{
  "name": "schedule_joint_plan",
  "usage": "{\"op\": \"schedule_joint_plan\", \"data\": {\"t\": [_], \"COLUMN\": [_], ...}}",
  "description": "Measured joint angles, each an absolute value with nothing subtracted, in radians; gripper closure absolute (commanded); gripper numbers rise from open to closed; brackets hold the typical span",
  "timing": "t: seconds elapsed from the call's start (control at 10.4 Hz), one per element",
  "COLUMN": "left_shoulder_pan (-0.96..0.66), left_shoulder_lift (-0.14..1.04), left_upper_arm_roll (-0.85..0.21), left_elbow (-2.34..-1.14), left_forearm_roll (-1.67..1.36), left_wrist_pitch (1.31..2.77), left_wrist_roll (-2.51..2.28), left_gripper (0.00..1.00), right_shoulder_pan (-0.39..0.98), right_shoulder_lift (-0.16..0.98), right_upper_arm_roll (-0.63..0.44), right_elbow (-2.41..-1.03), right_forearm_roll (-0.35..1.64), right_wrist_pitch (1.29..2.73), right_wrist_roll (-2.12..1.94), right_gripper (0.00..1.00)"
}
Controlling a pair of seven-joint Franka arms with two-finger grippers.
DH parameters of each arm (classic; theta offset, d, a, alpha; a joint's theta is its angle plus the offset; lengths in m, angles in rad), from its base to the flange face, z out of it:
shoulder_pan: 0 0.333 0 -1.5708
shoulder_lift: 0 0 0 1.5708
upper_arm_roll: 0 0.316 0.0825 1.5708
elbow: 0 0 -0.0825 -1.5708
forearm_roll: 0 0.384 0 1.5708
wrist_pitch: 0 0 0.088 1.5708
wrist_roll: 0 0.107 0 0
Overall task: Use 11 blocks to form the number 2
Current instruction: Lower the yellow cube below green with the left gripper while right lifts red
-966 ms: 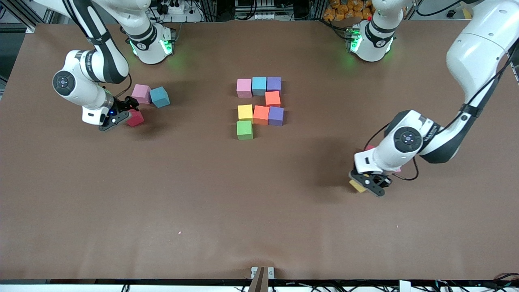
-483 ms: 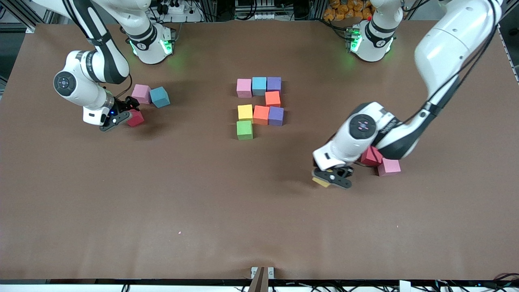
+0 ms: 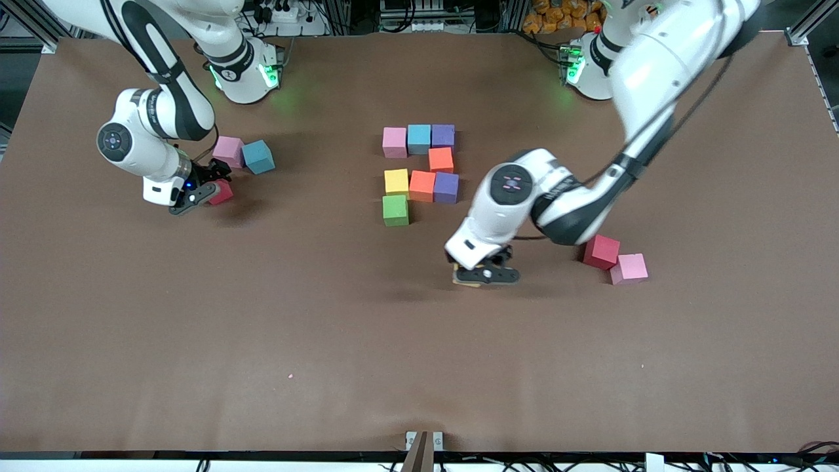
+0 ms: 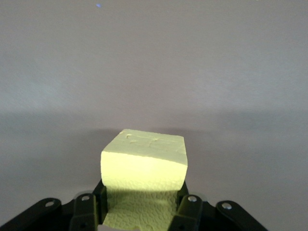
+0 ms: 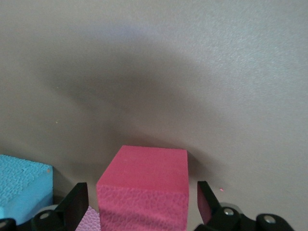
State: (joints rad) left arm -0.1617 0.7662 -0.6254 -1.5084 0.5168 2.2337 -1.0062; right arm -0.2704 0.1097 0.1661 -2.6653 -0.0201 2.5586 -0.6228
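Matte foam cubes on a brown cloth-like table (image 3: 328,314), a part-built number 2 (image 3: 421,172) at its middle.

The left gripper (image 3: 484,275) hangs over bare table, clamped on a pale yellow cube (image 4: 144,166) whose pebbled face shows between the black fingers (image 4: 188,211). The right gripper (image 3: 200,187), jaws spread wide, straddles a red cube (image 5: 144,190) on the table without pinching it; a pink cube (image 3: 228,151) and a blue cube (image 3: 258,157) sit just beside. Eight square-edged cubes make the digit's upper rows, ending at a green cube (image 3: 395,210). A red and a pink spare (image 3: 616,260) touch toward the left arm's end.
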Motion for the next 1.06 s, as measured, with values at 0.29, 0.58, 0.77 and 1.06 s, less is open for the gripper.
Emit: {"op": "schedule_joint_plan", "data": {"t": [0.29,0.58,0.77,1.06], "left_shoulder_pan": [-0.446,-0.579,-0.630,-0.660], "left_shoulder_lift": [0.769,0.807,0.838,0.861], "left_upper_arm_roll": [-0.390,-0.312,-0.286,-0.277], "left_elbow": [-1.426,-1.369,-1.335,-1.314], "left_forearm_roll": [0.361,0.308,0.308,0.308], "left_wrist_pitch": [2.232,2.232,2.232,2.232], "left_wrist_roll": [-1.263,-1.486,-1.528,-1.519], "left_gripper": [0.53,0.53,0.53,0.53], "right_shoulder_pan": [-0.271,-0.271,-0.271,-0.271], "right_shoulder_lift": [0.118,0.135,0.143,0.118], "right_upper_arm_roll": [0.166,0.165,0.165,0.167], "right_elbow": [-2.667,-2.668,-2.667,-2.632], "right_forearm_roll": [-0.020,-0.020,-0.020,-0.020], "right_wrist_pitch": [2.561,2.588,2.597,2.561], "right_wrist_roll": [-0.623,-0.626,-0.627,-0.628], "right_gripper": [0.01,0.38,0.58,0.61]}}
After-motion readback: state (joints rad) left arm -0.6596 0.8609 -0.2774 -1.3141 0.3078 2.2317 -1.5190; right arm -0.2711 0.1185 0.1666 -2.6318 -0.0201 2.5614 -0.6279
